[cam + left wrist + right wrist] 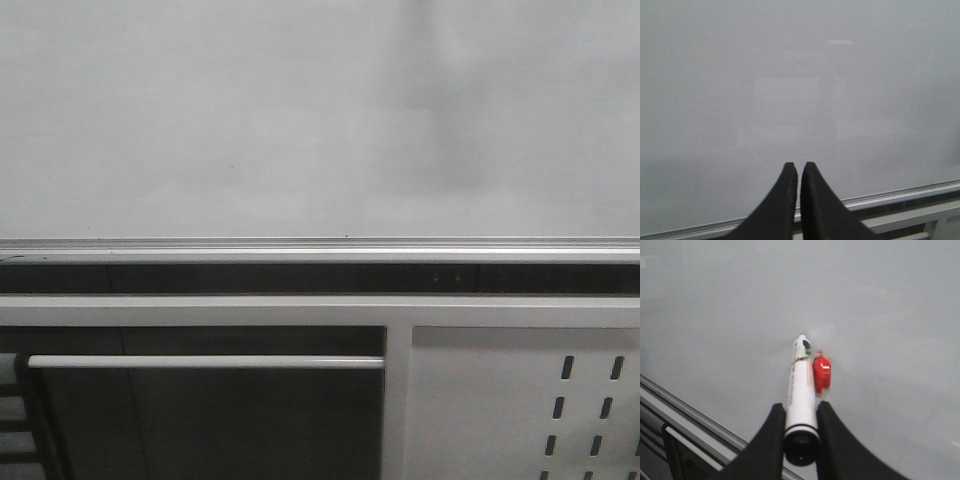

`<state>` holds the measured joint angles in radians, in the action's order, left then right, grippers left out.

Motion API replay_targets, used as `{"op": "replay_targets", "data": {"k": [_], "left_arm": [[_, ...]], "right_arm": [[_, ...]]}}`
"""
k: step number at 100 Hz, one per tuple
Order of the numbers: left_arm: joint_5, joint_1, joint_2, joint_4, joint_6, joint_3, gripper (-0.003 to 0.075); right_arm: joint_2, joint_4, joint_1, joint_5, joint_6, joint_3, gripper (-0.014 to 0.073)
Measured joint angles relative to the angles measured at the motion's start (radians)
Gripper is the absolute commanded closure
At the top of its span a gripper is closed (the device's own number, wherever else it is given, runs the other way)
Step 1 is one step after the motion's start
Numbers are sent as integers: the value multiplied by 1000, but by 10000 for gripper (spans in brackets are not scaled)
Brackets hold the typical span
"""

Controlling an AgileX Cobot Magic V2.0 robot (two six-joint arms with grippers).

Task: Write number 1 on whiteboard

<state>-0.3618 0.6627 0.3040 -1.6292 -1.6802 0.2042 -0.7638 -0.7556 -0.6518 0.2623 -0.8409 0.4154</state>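
Observation:
The whiteboard (300,120) fills the upper half of the front view, glossy white-grey, with its silver rail (320,246) below; no stroke of the number 1 shows on it. Neither arm appears in the front view. My left gripper (799,165) is shut with nothing between its black fingers, pointing at the board (790,90) a little above the rail. My right gripper (801,410) is shut on a white marker pen (801,390) with a black end cap and a red clip (822,372). The pen's tip points at the board (865,300); contact with it cannot be told.
Below the rail runs a white metal frame (320,310) with a horizontal bar (205,362) at the left and a perforated grey panel (520,400) at the right. The rail (685,412) also crosses the right wrist view's corner.

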Motion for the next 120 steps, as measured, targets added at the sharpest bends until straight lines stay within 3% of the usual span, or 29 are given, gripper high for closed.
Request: {"op": "replay_targets", "data": {"k": [81,120], "left_arm": [[0,0,0,0,0,0,738],[0,0,0,0,0,0,738]], "right_arm": [[-49,2,-2,-30,5,-45,655],[-236,-6,-5,-8,38,-59,655]]}}
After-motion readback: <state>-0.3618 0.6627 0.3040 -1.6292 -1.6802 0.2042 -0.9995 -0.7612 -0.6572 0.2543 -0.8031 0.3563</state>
